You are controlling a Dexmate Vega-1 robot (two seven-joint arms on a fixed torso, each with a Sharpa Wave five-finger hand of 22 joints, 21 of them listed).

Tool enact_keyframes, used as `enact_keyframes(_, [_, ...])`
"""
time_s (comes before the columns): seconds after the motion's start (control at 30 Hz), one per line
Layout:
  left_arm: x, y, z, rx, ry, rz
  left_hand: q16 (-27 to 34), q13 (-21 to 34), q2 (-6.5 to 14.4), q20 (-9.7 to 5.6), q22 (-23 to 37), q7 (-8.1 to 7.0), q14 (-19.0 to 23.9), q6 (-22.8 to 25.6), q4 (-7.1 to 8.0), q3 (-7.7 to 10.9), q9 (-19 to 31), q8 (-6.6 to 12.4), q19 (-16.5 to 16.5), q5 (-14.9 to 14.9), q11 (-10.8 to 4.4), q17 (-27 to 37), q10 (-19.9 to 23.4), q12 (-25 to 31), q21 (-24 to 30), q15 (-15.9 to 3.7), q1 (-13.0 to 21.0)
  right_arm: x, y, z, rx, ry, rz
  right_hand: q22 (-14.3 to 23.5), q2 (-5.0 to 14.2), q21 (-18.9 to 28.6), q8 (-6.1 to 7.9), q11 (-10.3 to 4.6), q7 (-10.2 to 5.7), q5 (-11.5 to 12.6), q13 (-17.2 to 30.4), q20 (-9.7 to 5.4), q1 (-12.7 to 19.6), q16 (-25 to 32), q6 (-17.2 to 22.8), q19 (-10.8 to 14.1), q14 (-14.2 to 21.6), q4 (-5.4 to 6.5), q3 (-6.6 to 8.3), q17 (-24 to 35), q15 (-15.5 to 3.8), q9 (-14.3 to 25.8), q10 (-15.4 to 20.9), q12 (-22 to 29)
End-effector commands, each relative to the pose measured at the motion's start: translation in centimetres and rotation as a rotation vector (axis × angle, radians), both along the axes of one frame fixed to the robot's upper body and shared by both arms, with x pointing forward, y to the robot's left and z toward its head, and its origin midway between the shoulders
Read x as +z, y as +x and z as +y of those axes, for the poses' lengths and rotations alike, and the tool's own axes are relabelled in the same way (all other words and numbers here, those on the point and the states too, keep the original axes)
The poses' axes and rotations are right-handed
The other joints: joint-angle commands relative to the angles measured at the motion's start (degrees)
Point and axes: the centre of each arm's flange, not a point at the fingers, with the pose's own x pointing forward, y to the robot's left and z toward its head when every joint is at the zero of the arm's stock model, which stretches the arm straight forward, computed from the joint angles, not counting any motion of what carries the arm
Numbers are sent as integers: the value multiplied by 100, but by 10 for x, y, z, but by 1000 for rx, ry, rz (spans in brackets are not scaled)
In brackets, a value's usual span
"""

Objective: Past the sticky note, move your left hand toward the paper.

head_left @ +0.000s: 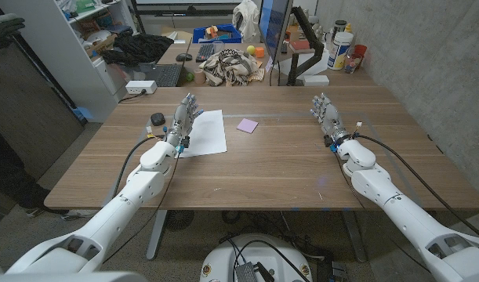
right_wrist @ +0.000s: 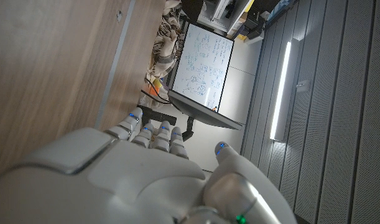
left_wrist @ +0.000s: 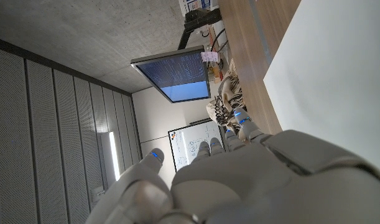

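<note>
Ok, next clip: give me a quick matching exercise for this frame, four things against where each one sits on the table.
Things:
1. paper
2. sticky note
3. left hand
4. right hand

Places:
A. over the table's right side, holding nothing
B. purple, just right of the white sheet
C. white, lying flat on the table's left half
D. over the white sheet's left edge, fingers apart

Pairs: 1-C, 2-B, 3-D, 4-A
</note>
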Motion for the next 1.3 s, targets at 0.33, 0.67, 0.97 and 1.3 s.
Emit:
enact_keyframes(0.33, [4,-1,7,74,41,-37,123,34,680,293,-20,-308,-856,-477,-98,195,34,152,-1143,-48,-98,19,-442,98,20,53,149,-4,6,5,-2,0,18,31,467,23,38,-5,-18,35,11,-515,14,37,61,-53,-48,-16,27,26,-199,18,57,44])
enact_keyframes(0.67, [9,-6,10,139,79,-84,144,37,668,494,-21,-328,-724,-269,-142,312,39,207,-1194,-68,-39,14,-235,137,-9,180,248,-4,10,7,1,1,22,31,467,15,41,2,-28,37,11,-504,23,40,69,-44,-35,-26,19,22,-188,18,72,51])
enact_keyframes(0.97, [13,-12,12,198,116,-130,133,40,674,593,-14,-351,-713,-184,-144,383,43,221,-1285,-82,-38,18,-141,145,-42,247,291,-3,11,9,2,0,20,32,465,6,44,2,-31,37,11,-498,22,42,79,-37,-28,-27,7,23,-173,19,75,52])
enact_keyframes(1.3, [18,-19,12,265,162,-179,127,44,684,630,-7,-338,-697,-125,-145,449,46,229,-1340,-93,-50,20,-67,150,-59,234,327,-1,10,8,1,-7,16,32,462,-3,44,3,-35,38,11,-497,23,41,82,-30,-24,-28,-4,23,-171,19,77,53])
